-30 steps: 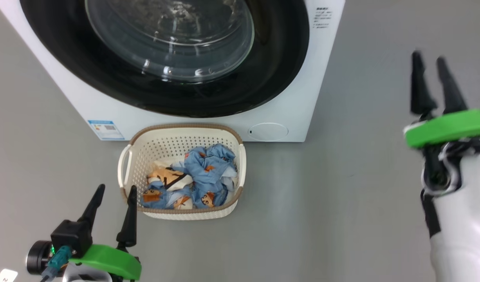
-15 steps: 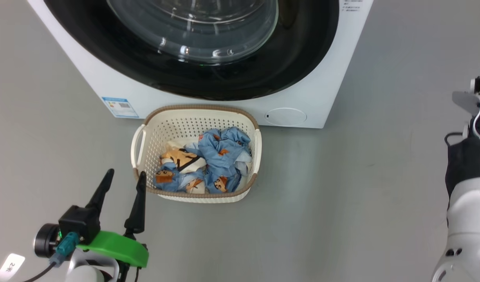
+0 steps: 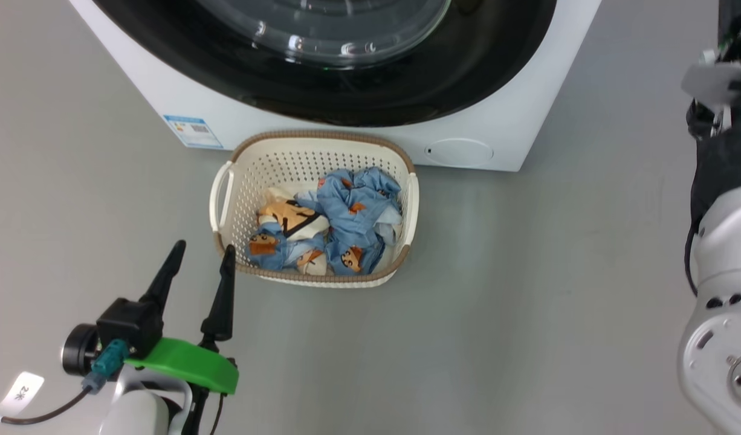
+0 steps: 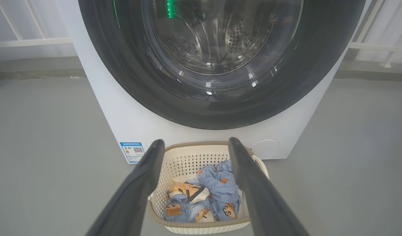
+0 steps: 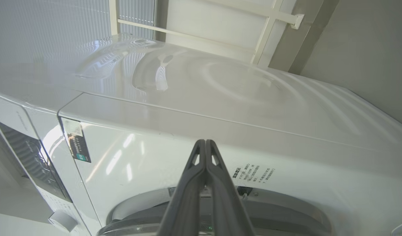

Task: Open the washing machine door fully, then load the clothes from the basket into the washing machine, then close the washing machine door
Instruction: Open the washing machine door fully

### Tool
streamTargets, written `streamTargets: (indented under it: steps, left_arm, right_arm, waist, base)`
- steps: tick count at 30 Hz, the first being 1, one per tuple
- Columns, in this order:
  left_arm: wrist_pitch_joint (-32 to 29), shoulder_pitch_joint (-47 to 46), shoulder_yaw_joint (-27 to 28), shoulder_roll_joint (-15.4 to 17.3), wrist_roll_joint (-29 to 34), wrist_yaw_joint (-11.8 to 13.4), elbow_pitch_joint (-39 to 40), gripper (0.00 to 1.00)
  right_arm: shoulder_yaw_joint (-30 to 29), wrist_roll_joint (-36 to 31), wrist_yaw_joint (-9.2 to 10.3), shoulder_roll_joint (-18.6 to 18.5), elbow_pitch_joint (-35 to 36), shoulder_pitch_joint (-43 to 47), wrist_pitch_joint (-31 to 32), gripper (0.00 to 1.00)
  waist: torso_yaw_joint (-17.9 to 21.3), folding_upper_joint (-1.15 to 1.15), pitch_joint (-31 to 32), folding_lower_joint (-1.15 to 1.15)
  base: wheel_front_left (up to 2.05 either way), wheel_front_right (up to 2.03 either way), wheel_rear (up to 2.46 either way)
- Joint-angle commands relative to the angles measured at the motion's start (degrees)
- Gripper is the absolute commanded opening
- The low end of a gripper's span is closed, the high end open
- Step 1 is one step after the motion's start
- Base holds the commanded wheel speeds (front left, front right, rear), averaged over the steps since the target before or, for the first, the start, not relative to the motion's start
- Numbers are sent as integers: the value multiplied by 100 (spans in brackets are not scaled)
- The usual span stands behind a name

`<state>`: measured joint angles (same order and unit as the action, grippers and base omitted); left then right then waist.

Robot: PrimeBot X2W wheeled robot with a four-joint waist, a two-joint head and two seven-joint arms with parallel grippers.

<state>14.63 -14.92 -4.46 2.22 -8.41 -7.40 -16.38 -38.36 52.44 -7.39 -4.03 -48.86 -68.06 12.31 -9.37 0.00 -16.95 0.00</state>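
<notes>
While the washing machine door (image 4: 122,82) is sitting shut, right gripper (image 5: 205,141) is aiming pinched-together, left gripper (image 3: 204,245) gaping; rigid, slick-looking door, so hooking its rim edge looks best.

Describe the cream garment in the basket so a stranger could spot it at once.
Find the white washing machine; on the floor before it sits a perforated basket. Among its blue clothes, the cream garment lies leftward, alone in bearing a dark stripe.
</notes>
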Motion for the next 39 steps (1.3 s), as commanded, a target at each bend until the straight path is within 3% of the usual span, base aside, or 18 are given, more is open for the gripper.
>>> streamTargets:
  steps: [1,10,39]
  left_arm:
    - [37,-170,167,102,-29,-8,153,100]
    - [37,-337,53,77,-63,-8,137,100]
    - [37,-590,-240,66,-363,91,289,100]
  right_arm:
    - [46,-81,-10,47,49,-303,125,0]
    - [-69,-696,-10,-67,-644,-1018,1106,0]
    - [-692,-2198,-10,72,-514,-1759,1975,0]
  waist:
    - [-48,0,-106,0]
    - [-163,0,-346,0]
    - [-479,0,-781,0]
  base:
    - [0,0,0]
    - [0,0,0]
    - [0,0,0]
